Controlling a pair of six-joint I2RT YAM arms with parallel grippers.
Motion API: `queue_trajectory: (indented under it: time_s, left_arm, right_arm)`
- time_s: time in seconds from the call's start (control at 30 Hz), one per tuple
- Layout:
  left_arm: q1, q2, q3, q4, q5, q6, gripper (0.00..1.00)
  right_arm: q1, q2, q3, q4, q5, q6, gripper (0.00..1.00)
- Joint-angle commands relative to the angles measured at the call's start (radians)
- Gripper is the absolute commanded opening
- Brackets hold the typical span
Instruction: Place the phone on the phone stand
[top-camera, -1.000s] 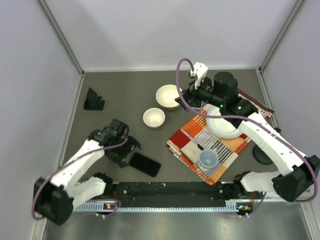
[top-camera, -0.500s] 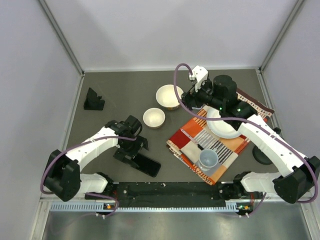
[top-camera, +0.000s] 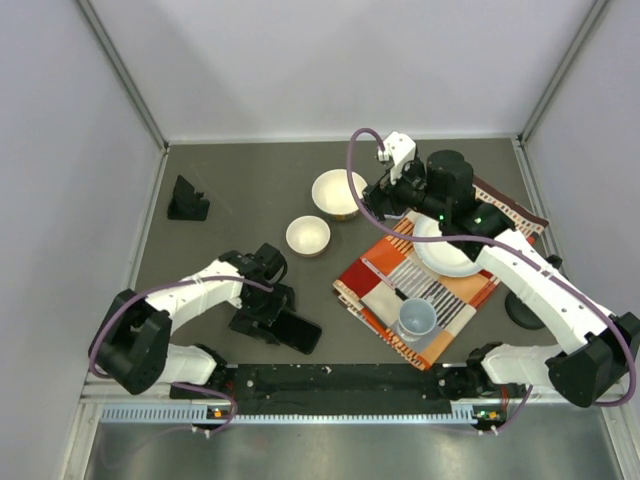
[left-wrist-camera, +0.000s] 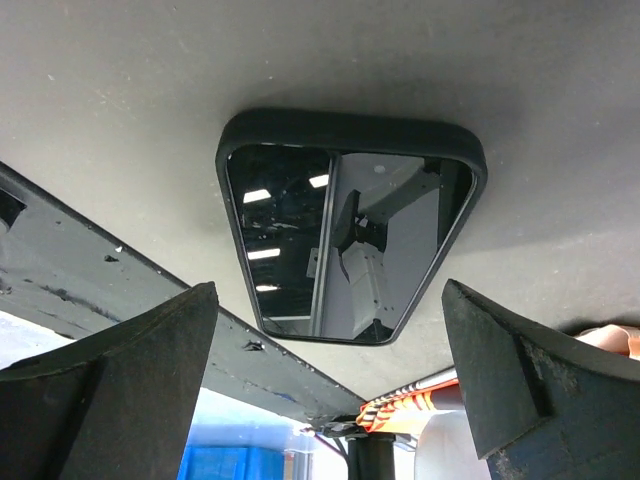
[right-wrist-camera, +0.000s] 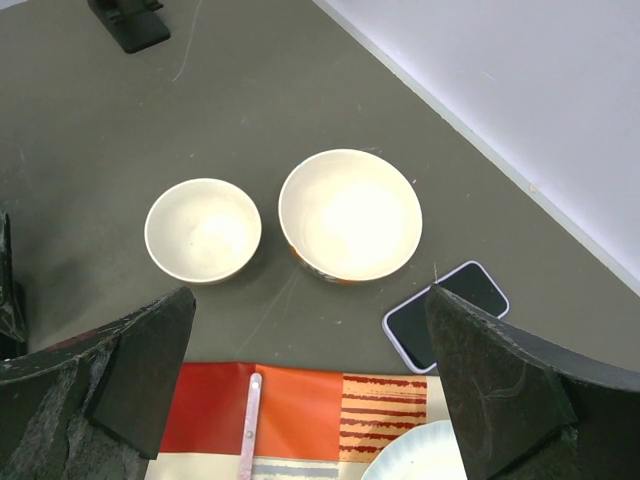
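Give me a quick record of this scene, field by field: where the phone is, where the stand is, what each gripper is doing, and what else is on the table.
phone: flat on the table, screen up, near the front edge
phone stand: far left, nothing on it
left gripper: open, low at the phone's end, not gripping it
right gripper: open, holding nothing, raised beside the large bowl
other items: small bowl; striped mat with plate and cup; second phone
task status: phone not yet on stand
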Motion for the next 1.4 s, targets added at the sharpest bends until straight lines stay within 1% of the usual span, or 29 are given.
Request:
queue_trajectory:
  time_s: [0.0,0.27,0.5,0.6,0.73,1.03,1.1,1.17,1.27,1.37]
  left_arm:
    - [-0.006,0.001,-0.028,0.063,0.010,-0.039,0.99]
    - [-0.009,0.035,-0.035,0.081,0.021,-0.046,0.99]
    - [-0.011,-0.003,-0.057,0.061,0.014,-0.062,0.99]
    - [-0.011,-0.003,-0.068,0.078,0.013,-0.064,0.99]
    - [-0.011,0.021,-0.080,0.115,0.023,-0.067,0.99]
    - [-0.011,0.067,-0.069,0.101,0.006,-0.078,0.99]
    - [-0.011,0.067,-0.091,0.124,0.006,-0.095,0.97]
    - [-0.014,0.057,-0.144,0.187,0.020,-0.110,0.96]
    - [-0.018,0.055,-0.178,0.208,0.006,-0.135,0.95]
    - [-0.018,0.067,-0.184,0.210,-0.009,-0.136,0.90]
  right_arm:
    - [0.012,-0.038,0.002,0.025,-0.006,-0.010,0.99]
    - [0.012,-0.035,0.002,0.026,-0.006,-0.011,0.99]
    - [0.011,-0.030,0.003,0.025,-0.009,-0.010,0.99]
    - [0.012,-0.032,0.002,0.025,-0.009,-0.011,0.99]
    - [0.012,-0.037,0.002,0.025,-0.012,-0.011,0.99]
    - [0.012,-0.037,-0.001,0.025,-0.011,-0.014,0.99]
    - [0.011,-0.037,-0.001,0.025,-0.014,-0.013,0.99]
    - [0.011,-0.037,0.000,0.025,-0.017,-0.013,0.99]
    - [0.012,-0.034,0.000,0.025,-0.017,-0.013,0.99]
    - [0.012,-0.035,0.002,0.025,-0.018,-0.011,0.99]
